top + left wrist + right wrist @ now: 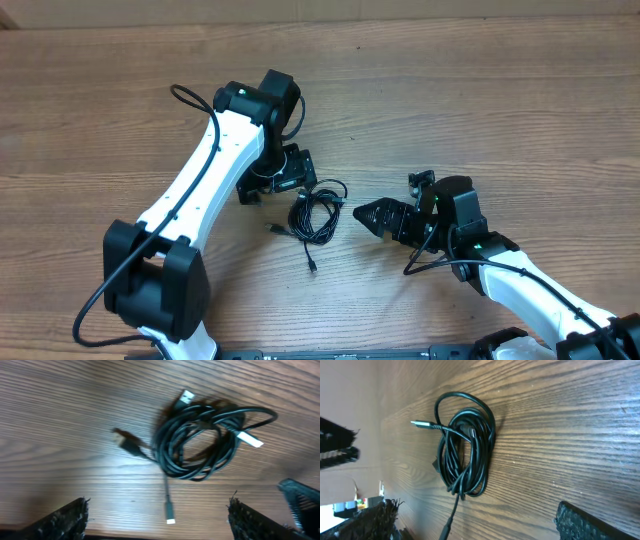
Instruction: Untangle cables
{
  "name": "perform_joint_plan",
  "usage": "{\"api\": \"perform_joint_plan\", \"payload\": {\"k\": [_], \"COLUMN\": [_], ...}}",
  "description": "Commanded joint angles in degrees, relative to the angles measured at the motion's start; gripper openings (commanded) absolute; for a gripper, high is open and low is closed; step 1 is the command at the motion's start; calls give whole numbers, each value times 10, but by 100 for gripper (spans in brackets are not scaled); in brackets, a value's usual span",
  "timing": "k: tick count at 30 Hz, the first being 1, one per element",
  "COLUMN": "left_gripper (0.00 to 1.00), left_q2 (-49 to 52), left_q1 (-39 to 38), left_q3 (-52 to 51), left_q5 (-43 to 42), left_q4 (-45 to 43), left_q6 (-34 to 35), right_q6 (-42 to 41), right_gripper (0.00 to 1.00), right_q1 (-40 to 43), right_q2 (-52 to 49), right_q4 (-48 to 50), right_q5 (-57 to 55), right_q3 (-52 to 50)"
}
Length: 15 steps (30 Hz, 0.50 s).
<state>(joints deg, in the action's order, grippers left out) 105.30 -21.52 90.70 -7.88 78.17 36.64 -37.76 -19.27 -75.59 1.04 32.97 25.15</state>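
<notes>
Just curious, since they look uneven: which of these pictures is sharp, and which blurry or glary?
Overhead: sharp, evenly lit. Left wrist: cables smeared by blur, pale glare on the wooden table. Right wrist: cables fairly crisp, right fingers at the bottom edge out of focus.

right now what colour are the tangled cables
The cables are black, plug tips silvery; best in right wrist view.

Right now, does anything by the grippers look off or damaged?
Only the cables: a knotted coil on the table between the left gripper and right gripper, both open, holding nothing. No damage visible.
</notes>
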Motion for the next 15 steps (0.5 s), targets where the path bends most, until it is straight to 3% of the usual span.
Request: {"api": "perform_joint_plan", "payload": {"k": [1,7,10,11,15], "left_gripper": [94,100,100,99,100], "left_q2": [-117,-287,-388,-435,-472], "left_q1": [-13,-50,-59,-58,-58], "left_q3": [6,-75,-217,-308,-465], "left_q5": [94,167,165,151,116], "left_q4": [14,-26,-128,-207,-369], "left_q6": [-14,34,60,70,69], "right_q6": [36,38,38,38,37], "right_gripper": [100,100,100,100,100], "right_q1": [-2,-2,-2,-2,-2], "right_q2": [40,128,183,212,253], "right_q4": [-20,-74,-116,-143,-184], "right_q5": [-3,-11,-35,-51,-74], "right_q3": [4,4,4,4,4]}}
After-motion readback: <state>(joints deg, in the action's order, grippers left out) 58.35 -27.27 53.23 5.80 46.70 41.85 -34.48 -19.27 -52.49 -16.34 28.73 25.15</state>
